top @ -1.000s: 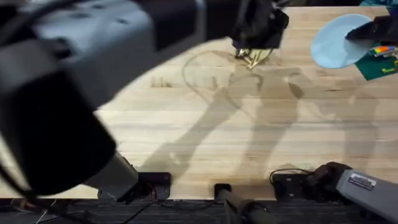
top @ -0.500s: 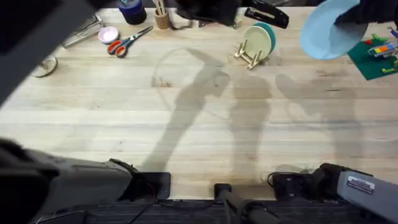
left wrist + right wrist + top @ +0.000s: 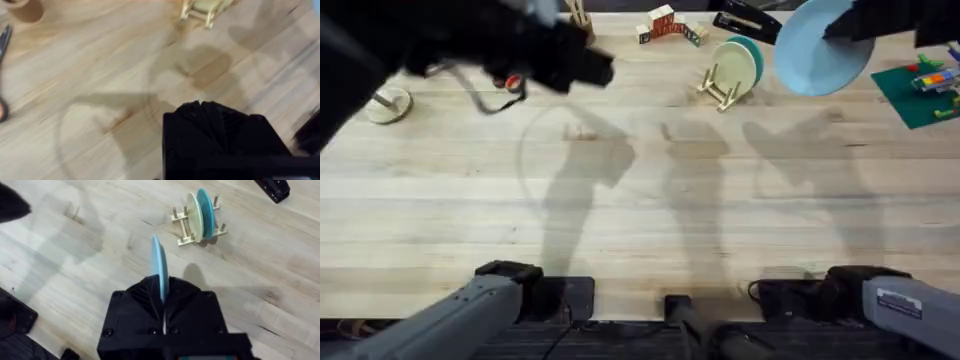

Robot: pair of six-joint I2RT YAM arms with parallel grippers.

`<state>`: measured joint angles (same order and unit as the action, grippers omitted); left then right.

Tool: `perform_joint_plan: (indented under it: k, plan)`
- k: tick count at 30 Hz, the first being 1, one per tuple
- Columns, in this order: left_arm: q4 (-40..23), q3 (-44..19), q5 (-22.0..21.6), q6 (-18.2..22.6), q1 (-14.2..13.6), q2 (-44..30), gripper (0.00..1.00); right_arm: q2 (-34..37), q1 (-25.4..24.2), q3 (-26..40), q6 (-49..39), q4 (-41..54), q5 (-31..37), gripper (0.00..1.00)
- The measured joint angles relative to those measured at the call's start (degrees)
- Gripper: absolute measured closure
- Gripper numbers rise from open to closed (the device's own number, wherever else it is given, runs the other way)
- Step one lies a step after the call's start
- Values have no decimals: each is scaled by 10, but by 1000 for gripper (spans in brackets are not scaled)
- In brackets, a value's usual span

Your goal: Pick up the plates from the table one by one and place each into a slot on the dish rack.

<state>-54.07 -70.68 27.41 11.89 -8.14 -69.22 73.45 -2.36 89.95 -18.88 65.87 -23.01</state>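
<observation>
Blue plate [image 3: 157, 265] edge-on in right gripper [image 3: 162, 297], above table [image 3: 90, 275].

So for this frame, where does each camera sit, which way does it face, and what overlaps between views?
Overhead: above the arm bases, looking down and forward over the table; both bases low, the right gripper holding the pale blue plate.
Left wrist: on the left arm, looking down at bare tabletop; its own left gripper at the bottom.
Right wrist: on the right arm, facing the dish rack; its fingers clamp the blue plate edge-on.
Shared: the rack with the cream plate and the teal plate.
</observation>
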Motion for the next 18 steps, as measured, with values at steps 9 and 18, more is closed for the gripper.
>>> perform_joint_plan:
  k: [9,18]
  plan:
    - [-50,42,14,185,64,68,960,6,62,14,4,-11,45,971]
    - [-51,42,14,229,65,67,173,47,80,44,-11,-11,77,971]
